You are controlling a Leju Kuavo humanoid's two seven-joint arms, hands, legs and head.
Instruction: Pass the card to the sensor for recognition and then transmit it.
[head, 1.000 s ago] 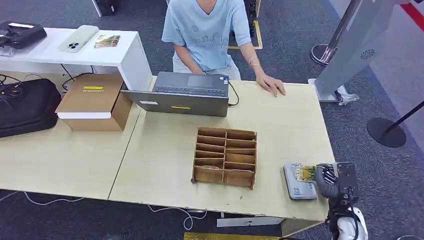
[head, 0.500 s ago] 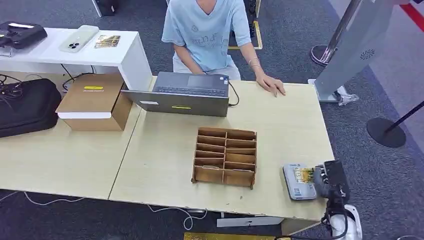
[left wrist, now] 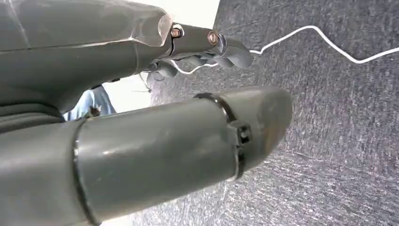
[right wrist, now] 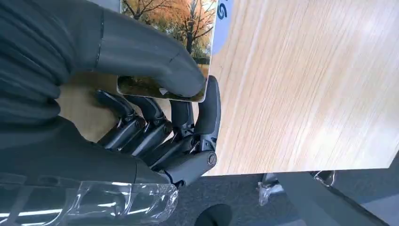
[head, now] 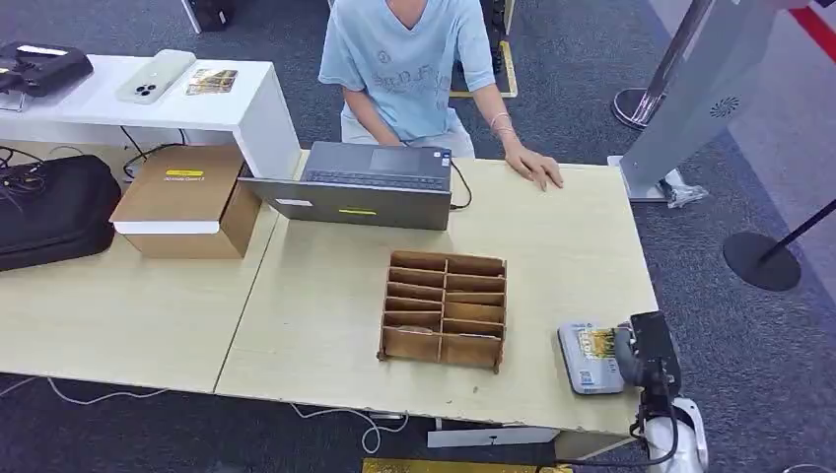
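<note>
The card, printed with autumn trees, is pinched between the thumb and the dark fingers of the right hand and is held over the grey sensor at the near right corner of the table. The left hand is seen over grey carpet with nothing in it; whether its fingers are curled or spread cannot be told. Beyond the fingers, a wooden divider box stands mid-table. Farther on, a laptop and a seated person are seen.
</note>
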